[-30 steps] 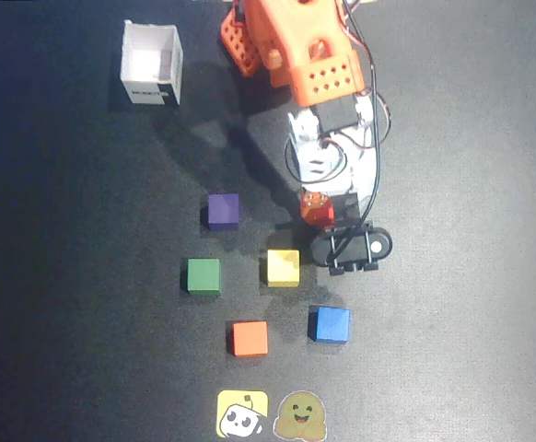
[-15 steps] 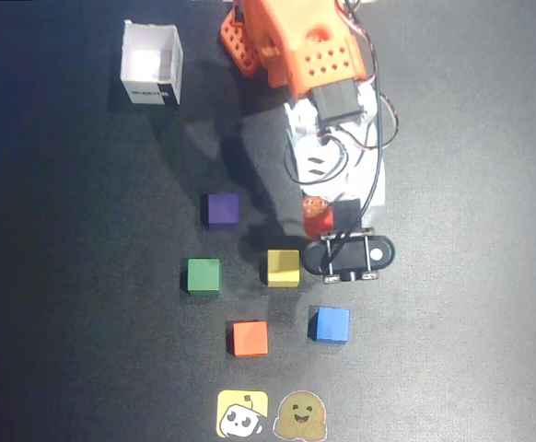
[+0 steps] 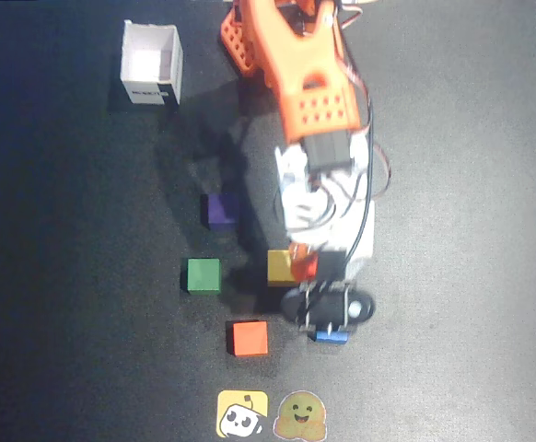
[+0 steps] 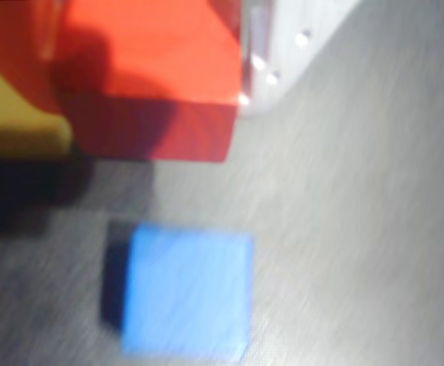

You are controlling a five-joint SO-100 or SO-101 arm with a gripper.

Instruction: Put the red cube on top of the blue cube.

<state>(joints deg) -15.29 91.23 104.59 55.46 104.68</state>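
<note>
Red cube [image 4: 149, 80] is pinched in the tool [image 3: 307, 267], held above the table near the blue cube [image 4: 185, 293].

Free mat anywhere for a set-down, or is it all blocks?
Overhead view: bare mat along the right side, right of the gripper, and left of the green cube. Crowded centre: purple cube, yellow cube, orange-red cube, blue cube.

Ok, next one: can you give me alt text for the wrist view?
Blurred close-up: a red cube fills the upper left, held in the gripper, with a blue cube on the dark mat below it, apart from it. A yellow block shows at the left edge.
</note>
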